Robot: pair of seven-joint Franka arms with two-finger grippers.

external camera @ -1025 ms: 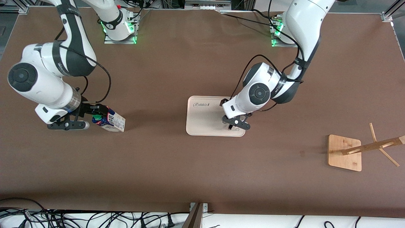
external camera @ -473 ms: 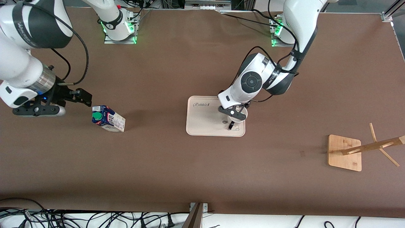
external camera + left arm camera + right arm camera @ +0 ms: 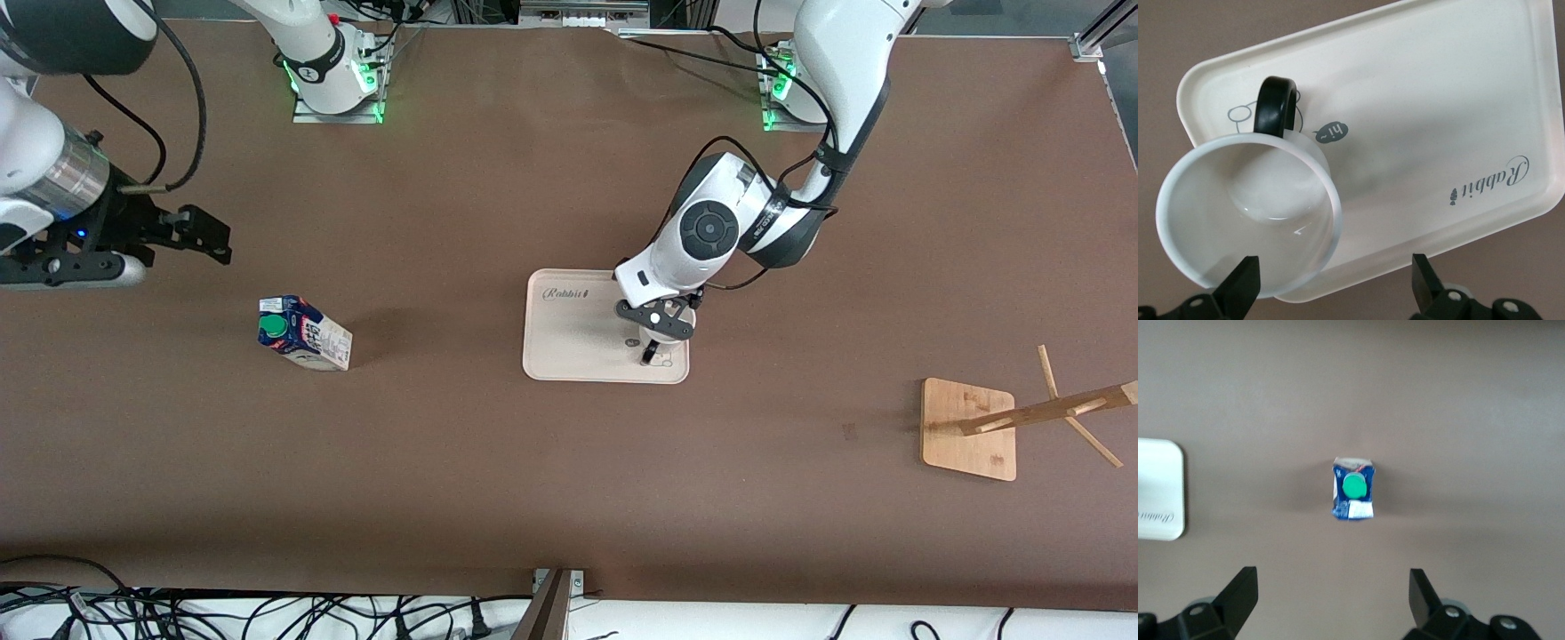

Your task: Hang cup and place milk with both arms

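Two arms, tools released: cup on tray, milk on table.
The left tool [image 3: 656, 322] is held low over the cup [image 3: 1248, 210], fingers spread, nothing grasped; the upright cup sits at the tray [image 3: 569, 342] corner toward the left arm's end, handle pointing to the front camera. The right tool [image 3: 133, 244] is raised, released, above the table [image 3: 569, 480], toward the right arm's end from the tray. The milk [image 3: 304, 333] stands there, cap up.

Mostly hidden in the front view under the left arm's wrist, the cup [image 3: 669, 331]; cut off by the frame edge there, the wooden rack's [image 3: 1040, 411] arm tip and part of the right arm; tray's printed cartoon partly hidden by the cup in the left wrist view.
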